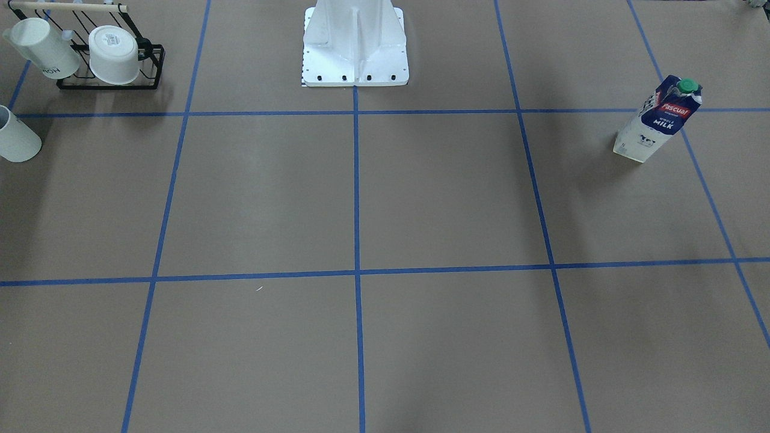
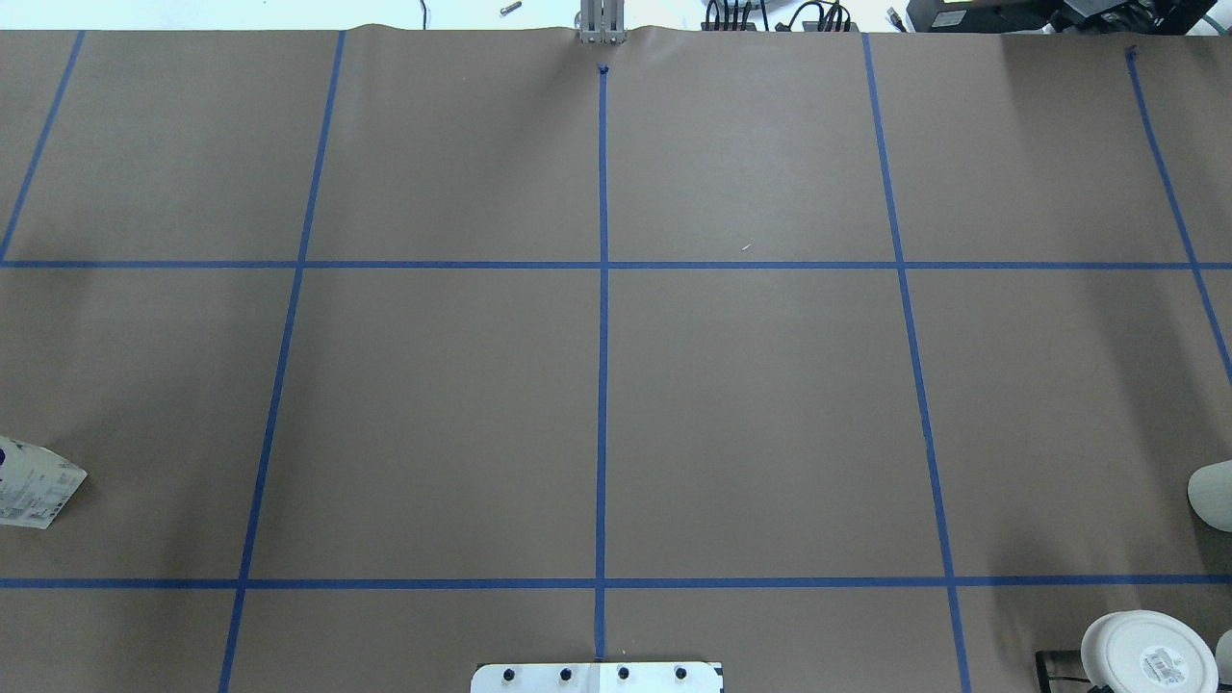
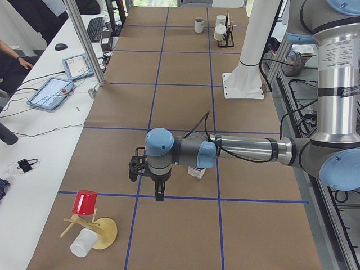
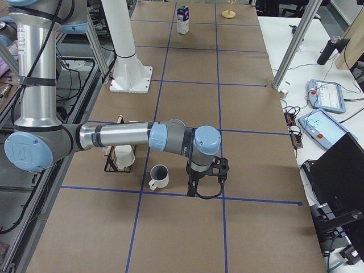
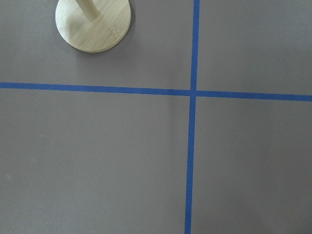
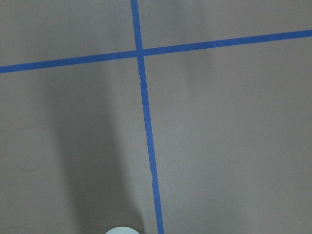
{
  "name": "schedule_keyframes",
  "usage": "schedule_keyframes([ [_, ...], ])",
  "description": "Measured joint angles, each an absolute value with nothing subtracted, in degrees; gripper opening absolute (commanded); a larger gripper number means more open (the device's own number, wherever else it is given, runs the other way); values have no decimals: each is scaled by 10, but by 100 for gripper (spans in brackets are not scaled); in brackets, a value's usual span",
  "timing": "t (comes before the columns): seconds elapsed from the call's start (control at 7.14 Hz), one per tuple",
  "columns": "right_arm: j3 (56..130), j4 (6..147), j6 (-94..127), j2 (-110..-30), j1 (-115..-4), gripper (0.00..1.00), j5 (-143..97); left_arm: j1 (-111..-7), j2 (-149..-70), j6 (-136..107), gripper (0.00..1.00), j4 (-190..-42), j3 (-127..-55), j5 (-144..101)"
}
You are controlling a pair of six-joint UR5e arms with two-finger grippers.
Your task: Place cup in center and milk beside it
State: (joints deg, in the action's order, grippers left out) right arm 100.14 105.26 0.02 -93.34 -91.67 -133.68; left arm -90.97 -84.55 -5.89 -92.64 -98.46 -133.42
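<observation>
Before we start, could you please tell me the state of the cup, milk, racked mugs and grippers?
cup: upright, ungrasped
milk: upright, capped, ungrasped
lettered mug: tipped in the rack
label-base cup: tipped in the rack
left gripper: empty, cannot tell if open or closed
right gripper: empty, cannot tell if open or closed

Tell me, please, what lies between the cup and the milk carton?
Nothing: in the front-facing view, the stretch from the cup to the milk carton is bare brown paper crossed only by blue tape lines.
</observation>
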Motion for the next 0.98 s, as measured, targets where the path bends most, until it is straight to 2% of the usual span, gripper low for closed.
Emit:
schedule_keyframes([
  [0.98,1000,1024,-11,-939,-917,100,-1338,-910,-847,-57,98,-927,-982,-1335],
])
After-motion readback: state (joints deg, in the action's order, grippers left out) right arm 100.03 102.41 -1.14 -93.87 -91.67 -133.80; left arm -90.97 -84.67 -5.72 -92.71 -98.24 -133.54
